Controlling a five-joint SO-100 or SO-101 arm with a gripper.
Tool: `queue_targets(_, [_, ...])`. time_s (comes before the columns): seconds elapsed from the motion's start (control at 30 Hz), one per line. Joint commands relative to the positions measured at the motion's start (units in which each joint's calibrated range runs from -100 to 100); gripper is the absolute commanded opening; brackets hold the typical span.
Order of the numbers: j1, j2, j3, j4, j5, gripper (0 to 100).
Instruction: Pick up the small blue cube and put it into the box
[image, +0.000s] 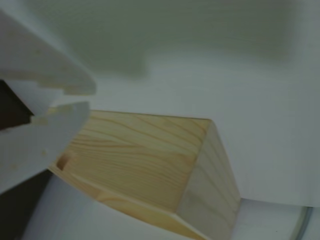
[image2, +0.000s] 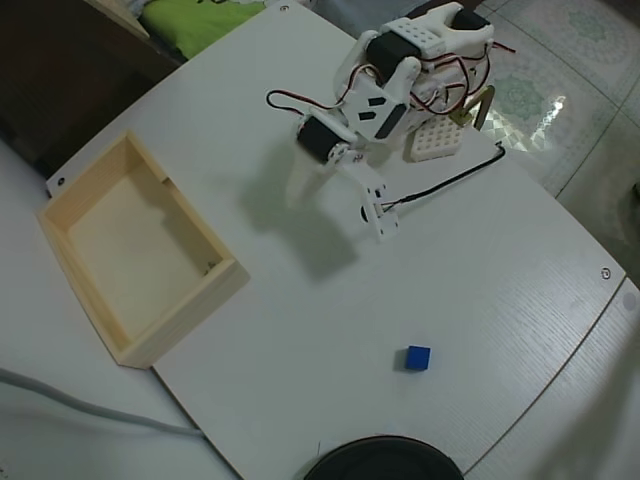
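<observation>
The small blue cube (image2: 418, 357) lies alone on the white table in the overhead view, toward the lower right; the wrist view does not show it. The box (image2: 178, 318), shallow pale wood with no lid, sits at the table's left edge and holds nothing. In the wrist view one corner of the box (image: 150, 160) fills the lower middle. My gripper (image2: 296, 200) hangs over the table's upper middle, to the right of the box and far above-left of the cube. Its white jaws (image: 90, 97) enter the wrist view from the left, almost meeting, with nothing between them.
A white perforated block (image2: 432, 140) lies by the arm's base at the top. A black cable (image2: 450, 182) runs from the wrist to the right. A dark round object (image2: 385, 462) sits at the bottom edge. The table's edge (image2: 560, 350) slants down the right side.
</observation>
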Motion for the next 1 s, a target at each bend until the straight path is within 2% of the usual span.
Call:
queue_targets(0.0, [-0.11,-0.34,0.9,-1.1,-0.23,1])
queue_targets(0.7, [-0.26,-0.34,0.9,-1.1,-0.23,1])
queue_targets(0.97, [-0.19,-0.17,-4.52,-0.33,3.73,1])
